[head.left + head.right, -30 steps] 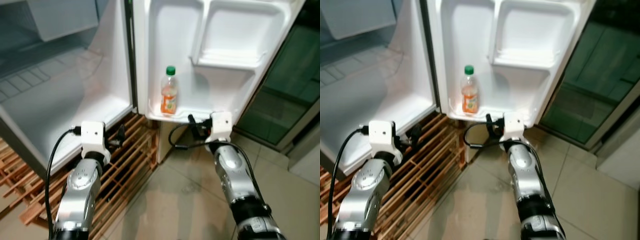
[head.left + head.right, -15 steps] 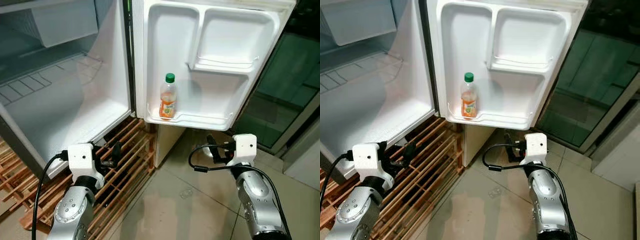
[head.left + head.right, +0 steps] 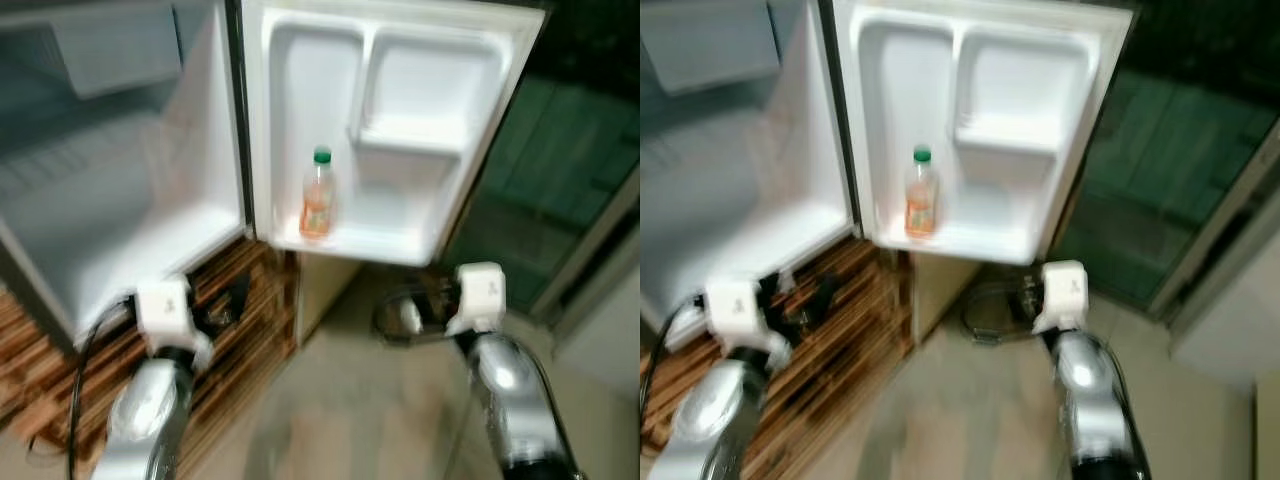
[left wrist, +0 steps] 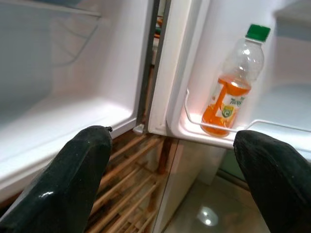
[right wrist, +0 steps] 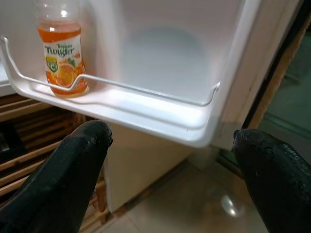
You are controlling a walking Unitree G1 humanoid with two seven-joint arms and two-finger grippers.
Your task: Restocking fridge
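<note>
The small fridge (image 3: 120, 230) stands open, its door (image 3: 390, 130) swung wide toward the robot's right. A juice bottle (image 3: 317, 194) with orange drink and a green cap stands upright on the lowest door shelf (image 5: 121, 104), at the end nearest the hinge, behind a thin wire rail (image 5: 116, 83); the rest of that shelf beside it is bare white plastic. The left tool (image 4: 175, 160) hangs released, its two black fingers (image 4: 73, 179) spread wide apart and grasping nothing, low in front of the fridge's bottom edge above a wooden slatted pallet (image 3: 240, 320) that the fridge rests on. The right tool (image 5: 170, 165) is likewise released, fingers (image 5: 272, 179) far apart and empty, just below the door shelf and apart from it, over the tiled floor (image 3: 970, 420). The head views are blurred. A dark glass panel (image 3: 560, 170) stands beyond the door on the robot's right.
</note>
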